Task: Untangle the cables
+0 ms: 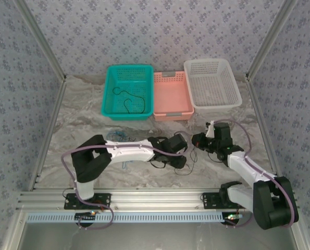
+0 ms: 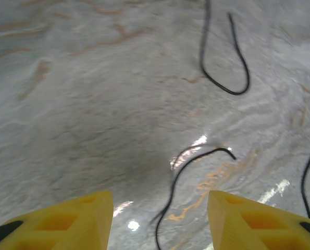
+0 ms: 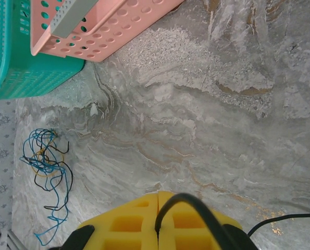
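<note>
On the veined marble tabletop (image 3: 196, 130), right fingers (image 3: 128, 225) pinch a thin black cable (image 3: 182, 196); left fingers (image 2: 66, 221) stand apart.

Left wrist view: the fingers (image 2: 76, 221) of the left gripper (image 2: 159, 203) are cut by the lower edge. A wavy black cable (image 2: 173, 187) leaves the frame between them, and a looped black cable (image 2: 233, 88) exits at the top. Right wrist view: the teal basket (image 3: 35, 73) and pink basket (image 3: 108, 36) are cropped, and the closed pads of the right gripper (image 3: 159, 208) hide the end of the gripped black cable (image 3: 188, 200). Top view: the strands of the blue tangle (image 1: 117, 136) are too small to separate.
</note>
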Tool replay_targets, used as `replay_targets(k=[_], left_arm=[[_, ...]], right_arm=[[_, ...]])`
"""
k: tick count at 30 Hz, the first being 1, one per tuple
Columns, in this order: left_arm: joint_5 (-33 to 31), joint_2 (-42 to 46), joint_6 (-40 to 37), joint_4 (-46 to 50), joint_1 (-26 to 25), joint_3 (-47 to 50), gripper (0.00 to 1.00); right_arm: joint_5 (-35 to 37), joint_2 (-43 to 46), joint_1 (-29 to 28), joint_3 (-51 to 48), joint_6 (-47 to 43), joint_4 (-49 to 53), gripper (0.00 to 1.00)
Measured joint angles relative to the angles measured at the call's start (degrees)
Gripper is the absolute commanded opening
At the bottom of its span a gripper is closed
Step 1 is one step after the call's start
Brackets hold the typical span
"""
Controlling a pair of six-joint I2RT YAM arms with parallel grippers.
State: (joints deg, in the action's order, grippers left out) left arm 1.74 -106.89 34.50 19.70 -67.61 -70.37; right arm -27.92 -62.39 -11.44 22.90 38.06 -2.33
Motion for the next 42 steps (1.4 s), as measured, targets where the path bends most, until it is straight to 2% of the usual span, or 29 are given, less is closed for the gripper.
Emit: replay_targets(k=[7, 17, 31, 35, 40, 42], left_arm=[[-0.04, -2.51, -2.25, 4.33, -0.33, -1.49, 0.51], [0.33, -3.80, 3.76, 5.97, -1.05, -2.10, 0.50], [-9.92, -9.38, 7.93, 15.47, -6.45, -10.67, 0.42], [-13.16, -11.41, 9.64, 18.23, -8.37, -13.51, 0.29], [-13.79, -11.67, 12.26, 17.51, -9.60, -13.79, 0.01], [-13.99, -11.69, 12.96, 17.35, -9.84, -13.77, 0.00]], right_arm=[[-0.07, 0.00, 0.46, -0.55, -0.02, -0.02, 0.00], [-0.46, 0.31, 0.50, -0.76, -0.02, -0.04, 0.00], [-0.63, 1.79, 0.70, -1.51, 0.00, -0.04, 0.00], [-0.66, 2.01, 0.72, -1.51, 0.00, -0.02, 0.00], [-0.66, 2.14, 0.79, -1.60, 0.00, -0.02, 0.00], [-0.66, 2.19, 0.92, -1.64, 0.00, -0.02, 0.00]])
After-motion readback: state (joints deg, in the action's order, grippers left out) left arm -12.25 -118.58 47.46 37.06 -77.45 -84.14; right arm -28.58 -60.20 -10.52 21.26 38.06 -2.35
